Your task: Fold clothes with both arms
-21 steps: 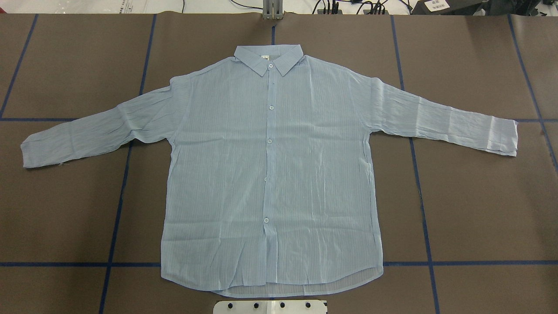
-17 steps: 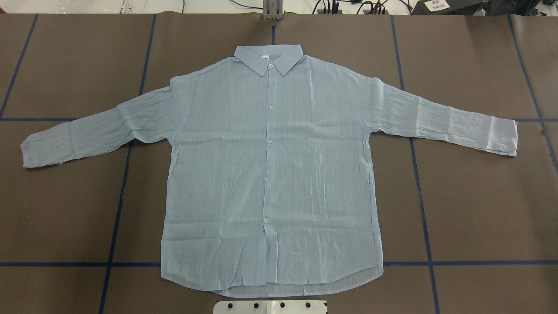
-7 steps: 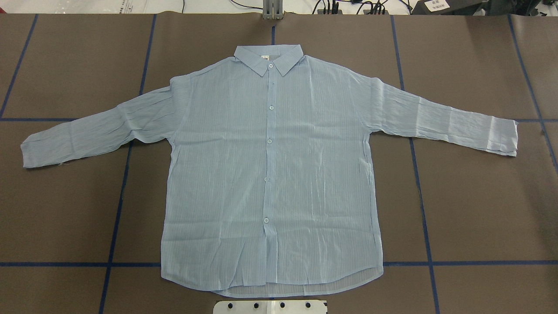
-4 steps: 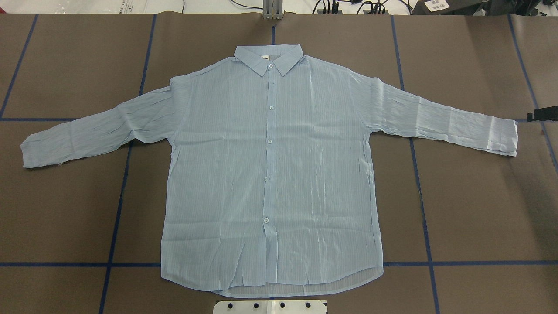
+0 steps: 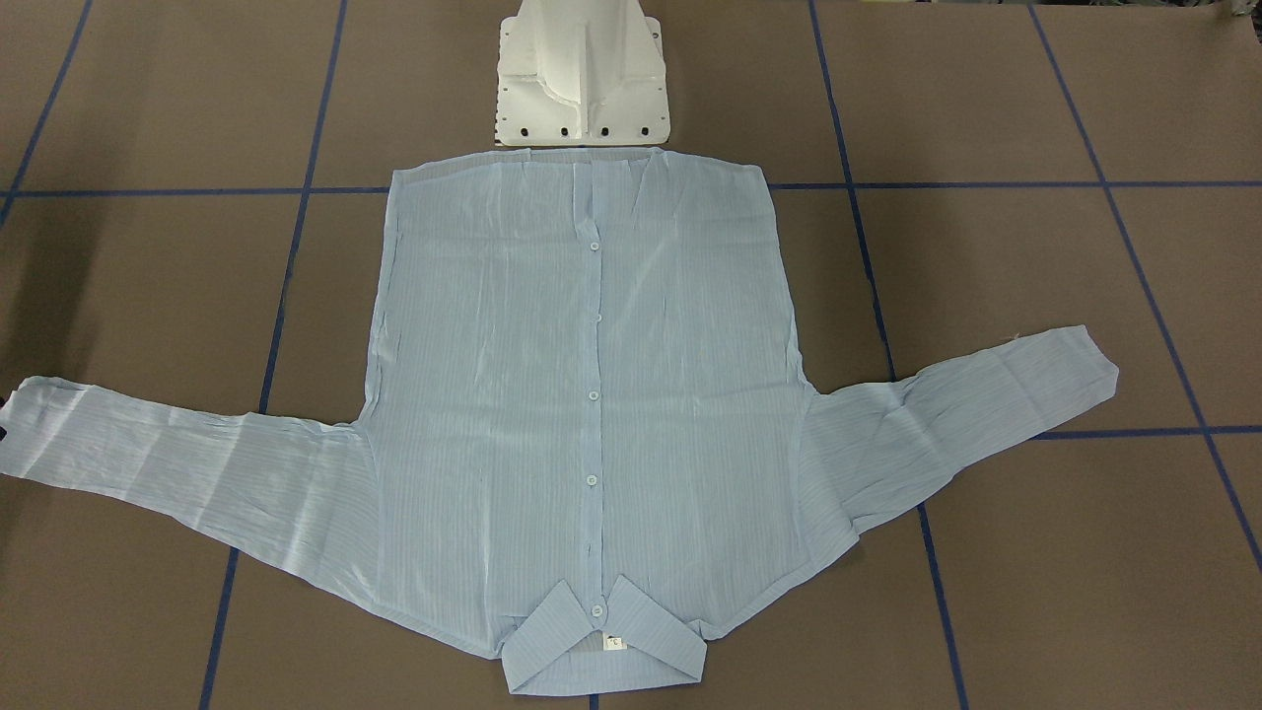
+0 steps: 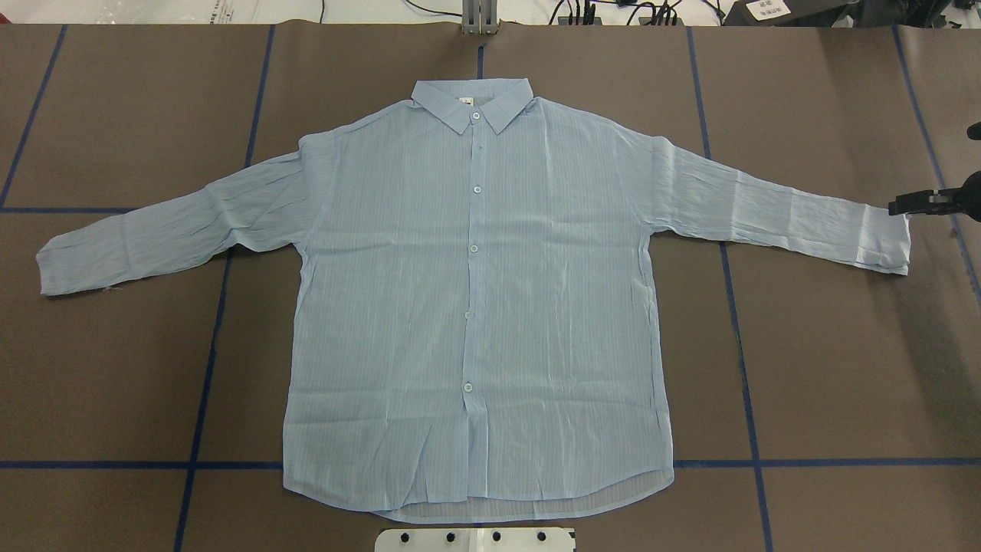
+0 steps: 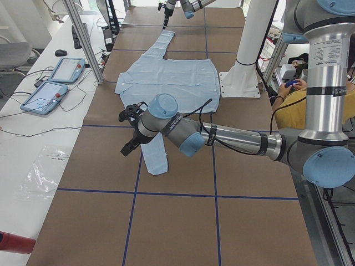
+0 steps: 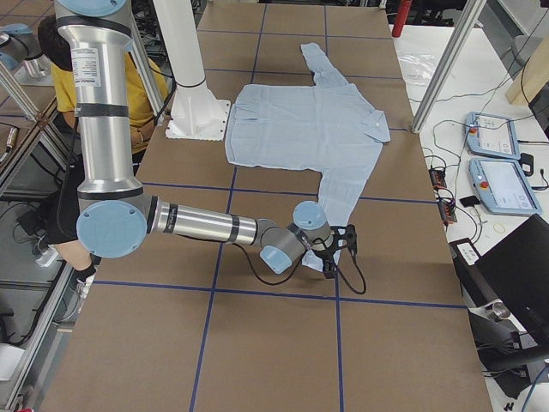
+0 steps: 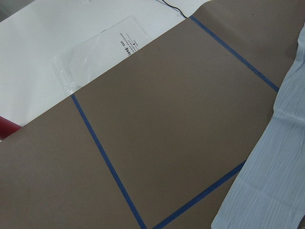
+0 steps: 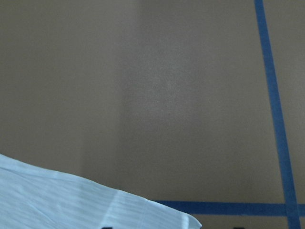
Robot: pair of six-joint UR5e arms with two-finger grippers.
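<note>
The light-blue shirt (image 6: 475,307) lies flat and buttoned on the brown table, collar (image 6: 471,103) at the far side and both sleeves spread out. My right gripper (image 6: 931,203) hovers at the right sleeve's cuff (image 6: 881,238), just past its far corner. In the right wrist view two dark fingertip specks sit wide apart, so it is open and holds nothing. My left gripper (image 7: 130,130) shows only in the exterior left view, beside the left sleeve (image 7: 155,152). I cannot tell whether it is open or shut. The left wrist view shows that sleeve (image 9: 271,167) but no fingers.
The white pedestal base (image 5: 582,79) stands at the shirt's hem. Blue tape lines (image 6: 203,383) grid the table. A side bench holds two control tablets (image 7: 55,77) and a plastic bag (image 9: 95,47). A seated person in yellow (image 7: 294,100) is behind the robot.
My right gripper has come in from the right edge of the overhead view and moved left up to the right cuff. The shirt has not moved.
</note>
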